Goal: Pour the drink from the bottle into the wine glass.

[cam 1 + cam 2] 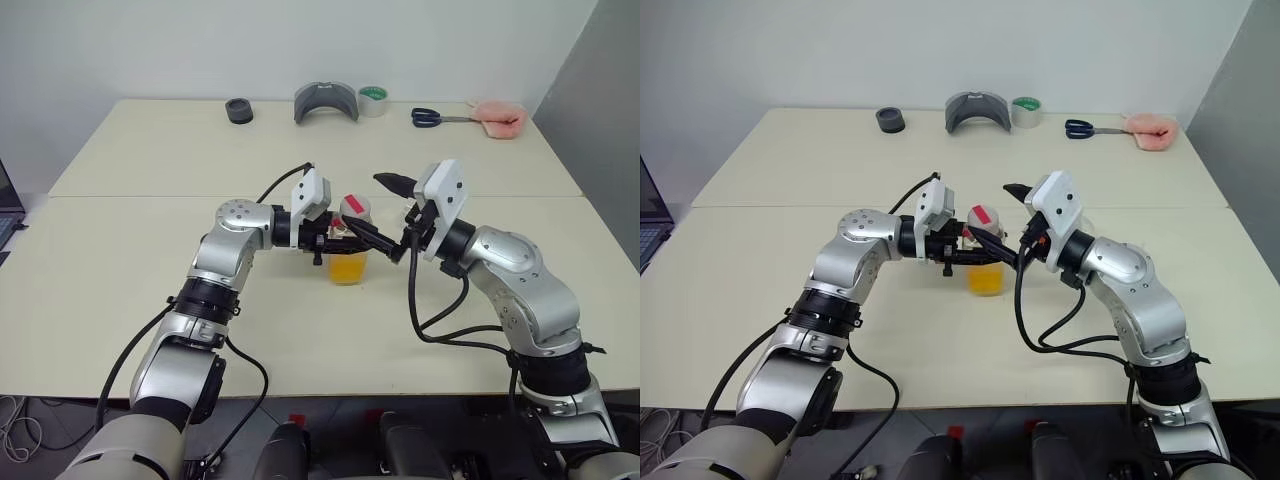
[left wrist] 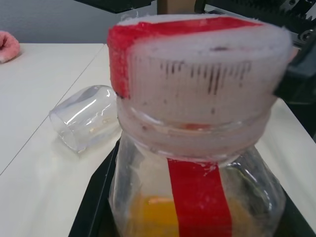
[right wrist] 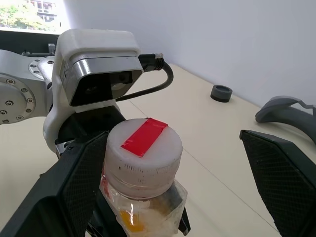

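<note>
Left end effector (image 1: 322,240): closed on the bottle (image 1: 349,250), holding it upright just above or on the bench (image 1: 150,300); contact with the bench cannot be told.
Right end effector (image 1: 392,218): fingers spread wide, one on each side of the cap (image 3: 144,155), neither touching it as far as the right wrist view shows.
Bottle: clear plastic, red label strip down its side; cap whitish with a red strip across the top, seated on the neck.
Drink (image 1: 347,268): orange, lying in the lower part of the bottle; none seen outside it.
Glass (image 2: 85,121): lies on its side on the bench, past the bottle from the left end effector, mouth open sideways; empty. Stem and foot are not visible.

Progress, judged: early. Done: bottle secured in the left end effector; right end effector placed around the cap. Left: close on the cap and remove it, stand the glass upright, tilt the bottle over it, pour.
</note>
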